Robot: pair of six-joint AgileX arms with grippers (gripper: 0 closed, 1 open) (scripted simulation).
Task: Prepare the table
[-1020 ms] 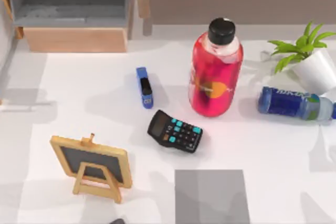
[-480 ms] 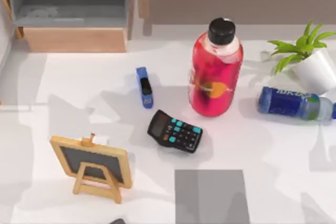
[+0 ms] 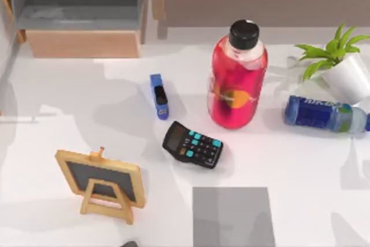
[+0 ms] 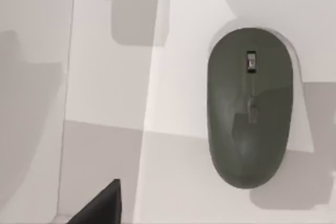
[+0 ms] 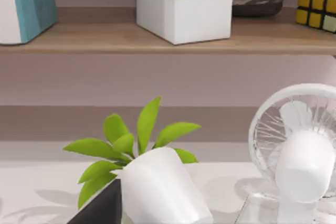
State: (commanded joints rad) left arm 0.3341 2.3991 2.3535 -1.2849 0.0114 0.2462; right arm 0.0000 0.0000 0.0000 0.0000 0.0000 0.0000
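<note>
The table [image 3: 300,160] is a broad white top carrying several loose items. In the left wrist view a dark grey computer mouse [image 4: 249,108] lies flat on the table [image 4: 105,77], and a dark corner of my left gripper [image 4: 100,208] hangs above the white surface beside it. At the front edge of the top view a sliver of the mouse [image 3: 130,244] peeks in. My right gripper [image 5: 102,208] appears as a dark wedge close to a white-potted green plant [image 5: 157,192].
On the table are a red bottle [image 3: 237,79], black calculator [image 3: 192,144], blue stapler [image 3: 159,96], small chalkboard easel [image 3: 101,180], grey pad [image 3: 232,215], lying blue bottle [image 3: 324,114] and plant [image 3: 347,67]. A white fan [image 5: 299,150] stands near the plant. The cabinet [image 3: 81,10] lines the back.
Shadows on the table's left side have shifted across the surface. No object on the table has moved.
</note>
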